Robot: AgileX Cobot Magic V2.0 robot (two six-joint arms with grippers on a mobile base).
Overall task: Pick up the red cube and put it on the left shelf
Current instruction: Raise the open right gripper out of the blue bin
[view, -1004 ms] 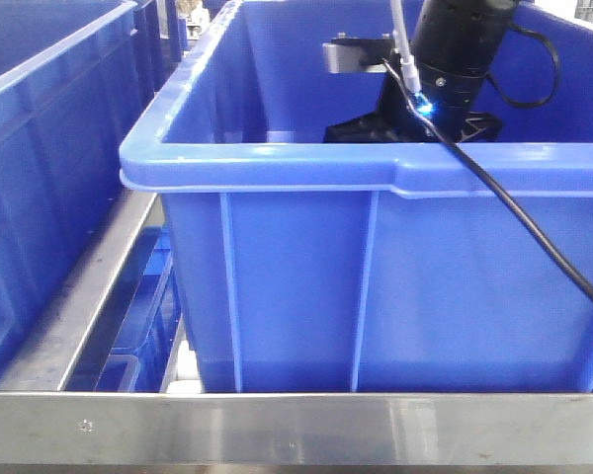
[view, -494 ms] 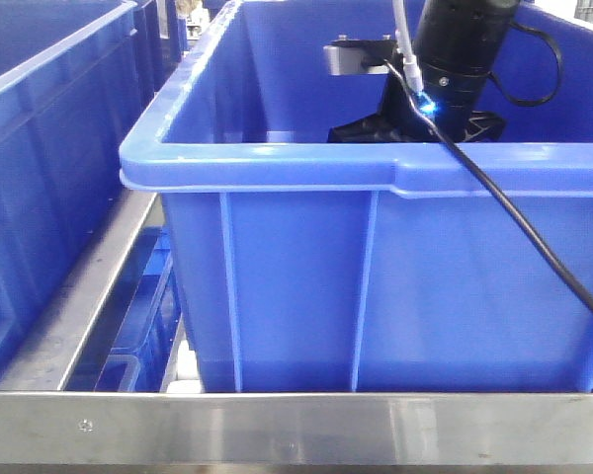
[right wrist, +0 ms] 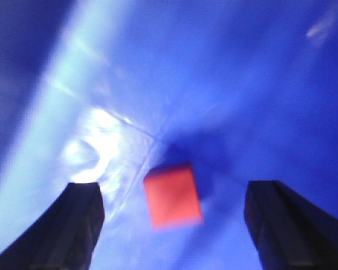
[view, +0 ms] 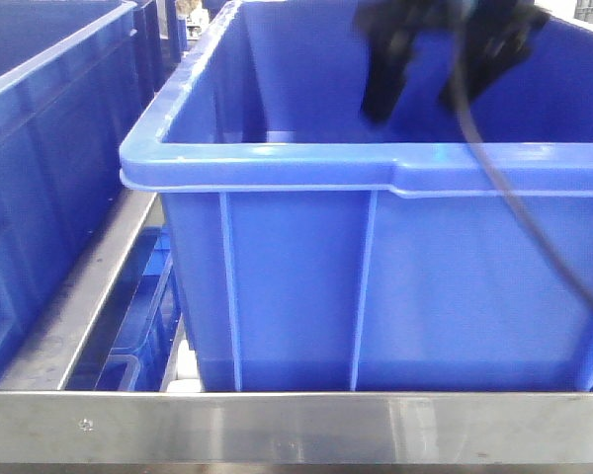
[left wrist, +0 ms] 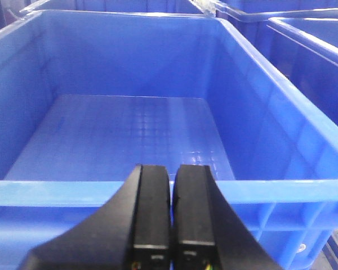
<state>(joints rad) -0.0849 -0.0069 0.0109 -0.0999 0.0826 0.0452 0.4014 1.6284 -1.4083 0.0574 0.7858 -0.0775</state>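
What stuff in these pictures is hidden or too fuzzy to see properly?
- Front view: the red cube is hidden behind the blue bin's wall. The right end effector is smeared by motion and its top is cut off by the frame.
- Right wrist view: the red cube is blurry, so its edges are unclear.
- Left wrist view: the left end effector is cut off at the bottom.
- The left shelf cannot be picked out in any view.

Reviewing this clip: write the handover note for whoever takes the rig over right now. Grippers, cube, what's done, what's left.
Left gripper: shut, empty, hovering at the near rim of a blue bin with a bare floor.
Right gripper: open, inside a blue bin, fingers either side of the red cube lying below, just released; view blurred.
Done: cube released in the bin.
Left: withdraw the right gripper from the bin.
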